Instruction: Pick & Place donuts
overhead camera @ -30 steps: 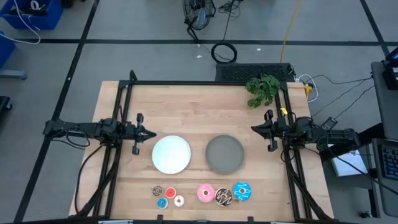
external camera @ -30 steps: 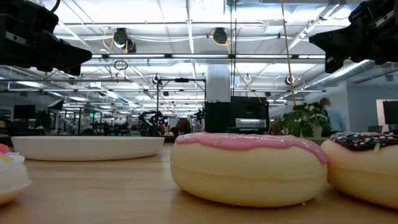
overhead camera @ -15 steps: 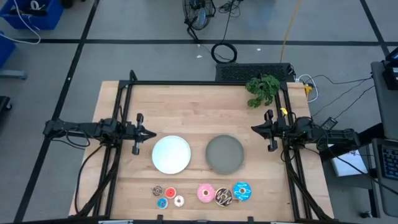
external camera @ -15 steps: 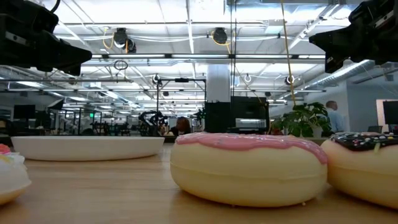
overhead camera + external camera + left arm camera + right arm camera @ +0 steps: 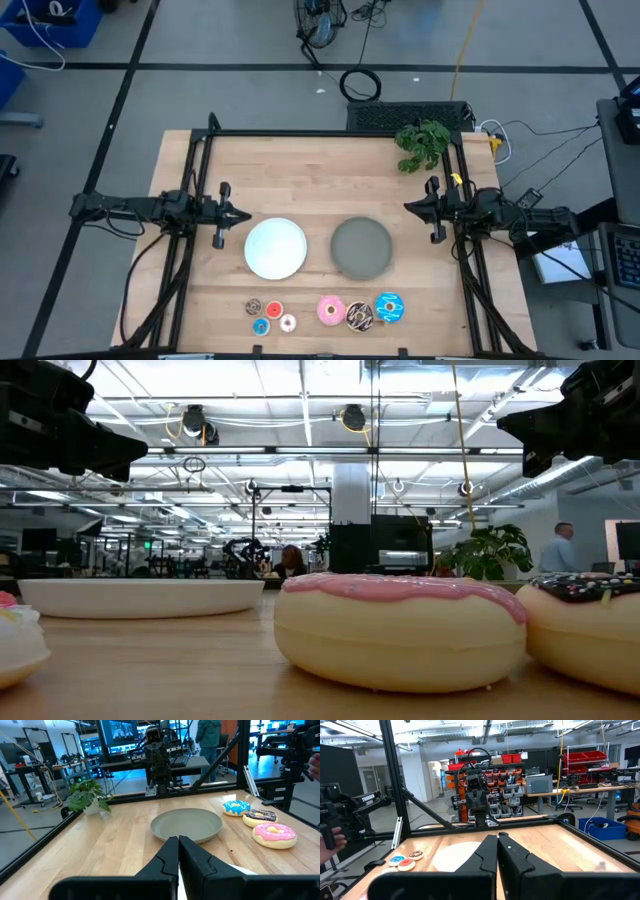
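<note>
Seven donuts lie in a row near the table's front edge. The three larger ones are pink (image 5: pixel 331 310), dark brown with sprinkles (image 5: pixel 360 317) and blue (image 5: pixel 390 307). The tiny ones are brown (image 5: pixel 253 306), red (image 5: pixel 274 309), blue (image 5: pixel 261 326) and white (image 5: pixel 288 322). Behind them sit a white plate (image 5: pixel 276 248) and a grey plate (image 5: pixel 361 248). My left gripper (image 5: pixel 246 214) hovers shut at the table's left side, pointing level toward the middle. My right gripper (image 5: pixel 407 207) hovers shut at the right side, facing it. In the wrist views the left fingers (image 5: pixel 178 840) and the right fingers (image 5: pixel 497 837) are pressed together with nothing between them.
A small potted plant (image 5: pixel 422 143) stands at the table's far right corner. A black frame (image 5: pixel 330 133) runs along the table's far and side edges. Bare wood lies between the plates and the far edge. A person (image 5: pixel 563 547) is in the room beyond the table.
Both arms and all the donuts have kept still. In the low view, only a person in the room behind the table has walked toward the right.
</note>
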